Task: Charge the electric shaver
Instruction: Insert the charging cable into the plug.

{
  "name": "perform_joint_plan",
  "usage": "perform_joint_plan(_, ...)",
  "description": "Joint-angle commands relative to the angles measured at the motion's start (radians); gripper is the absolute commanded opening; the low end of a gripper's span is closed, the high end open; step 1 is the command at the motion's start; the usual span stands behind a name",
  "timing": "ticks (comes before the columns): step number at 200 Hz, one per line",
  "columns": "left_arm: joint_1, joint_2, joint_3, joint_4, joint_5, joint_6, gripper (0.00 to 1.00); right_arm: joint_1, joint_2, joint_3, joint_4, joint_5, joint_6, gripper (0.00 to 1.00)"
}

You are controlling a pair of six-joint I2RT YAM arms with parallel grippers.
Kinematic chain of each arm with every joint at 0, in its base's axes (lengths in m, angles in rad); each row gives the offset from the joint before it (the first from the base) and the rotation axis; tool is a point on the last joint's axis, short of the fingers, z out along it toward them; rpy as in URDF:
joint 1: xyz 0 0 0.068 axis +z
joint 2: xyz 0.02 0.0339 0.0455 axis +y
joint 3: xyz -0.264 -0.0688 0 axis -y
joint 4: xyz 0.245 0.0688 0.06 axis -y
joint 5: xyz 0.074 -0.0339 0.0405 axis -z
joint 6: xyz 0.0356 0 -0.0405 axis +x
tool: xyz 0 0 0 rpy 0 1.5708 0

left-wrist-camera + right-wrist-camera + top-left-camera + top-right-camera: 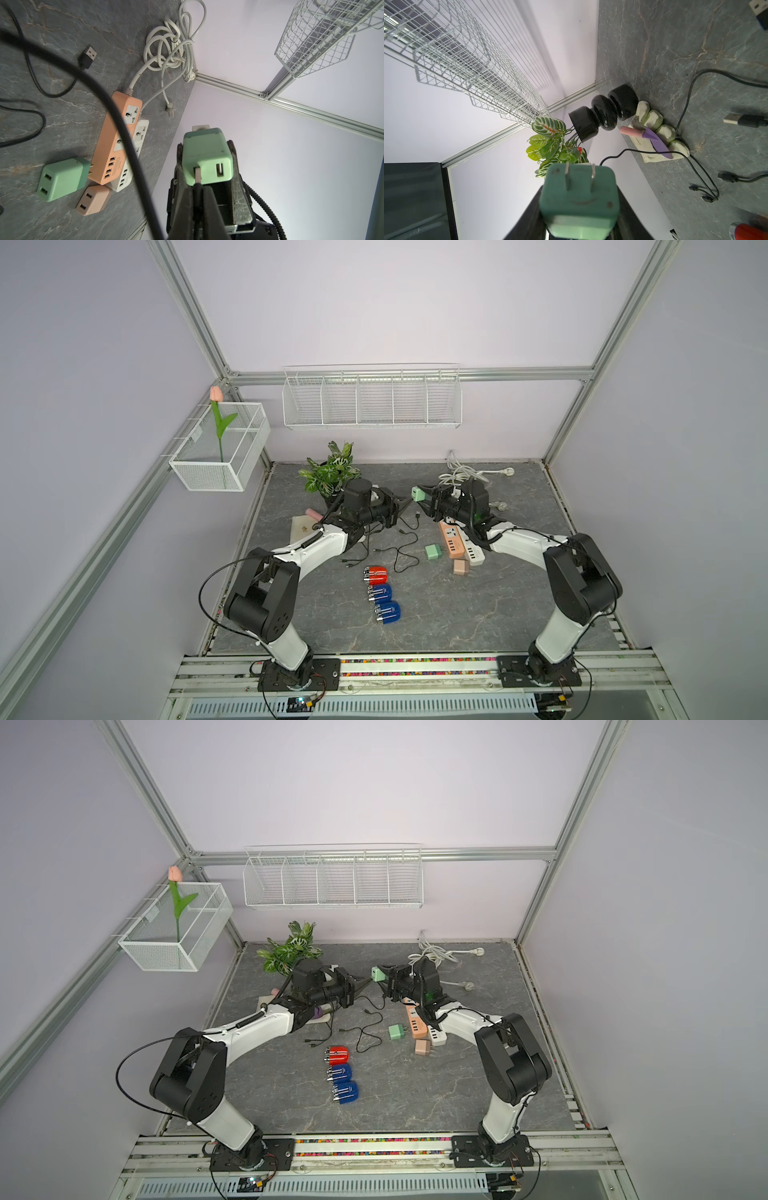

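Three small electric shavers lie in a row mid-table: one red and two blue. Both arms meet above the table's far middle. My right gripper is shut on a mint-green charger adapter, whose prongs face the right wrist camera. My left gripper is shut on a black cable's USB plug. The plug's metal tip sits at one of the adapter's two USB ports. The black cable trails down across the table.
An orange power strip and a white one lie under the right arm. A second green adapter and a pink adapter lie beside them. A coiled white cord and a potted plant stand at the back.
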Motion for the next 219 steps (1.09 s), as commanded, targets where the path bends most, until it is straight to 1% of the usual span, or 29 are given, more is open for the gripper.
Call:
perform_joint_plan(1, -0.004, 0.031, 0.028, -0.01, 0.069, -0.018, 0.0, 0.016, -0.007, 0.03, 0.084, -0.065, 0.038, 0.07)
perform_joint_plan(45, 0.0, 0.07, 0.066, -0.019, 0.108, -0.015, 0.0, 0.021, -0.025, 0.022, 0.078, -0.131, 0.026, 0.07)
perform_joint_plan(76, 0.002, 0.076, 0.098, -0.113, 0.132, 0.019, 0.0, 0.014, -0.028, 0.037, 0.075, -0.148, -0.002, 0.07)
perform_joint_plan(100, 0.004, 0.068, 0.103, -0.16, 0.132, 0.03, 0.0, 0.005, -0.038, 0.06, 0.054, -0.152, -0.038, 0.07)
perform_joint_plan(122, 0.008, 0.062, 0.103, -0.213, 0.127, 0.035, 0.0, -0.004, -0.037, 0.07, 0.069, -0.157, -0.041, 0.07)
perform_joint_plan(142, 0.011, 0.064, 0.096, -0.198, 0.128, 0.014, 0.0, -0.005, -0.036, 0.074, 0.08, -0.162, -0.043, 0.07)
perform_joint_plan(191, 0.013, 0.102, 0.092, -0.049, 0.134, -0.098, 0.0, 0.014, -0.035, 0.074, 0.127, -0.166, -0.041, 0.07)
perform_joint_plan(219, 0.013, 0.113, 0.095, -0.031, 0.142, -0.103, 0.0, 0.01, -0.036, 0.06, 0.164, -0.158, -0.026, 0.07)
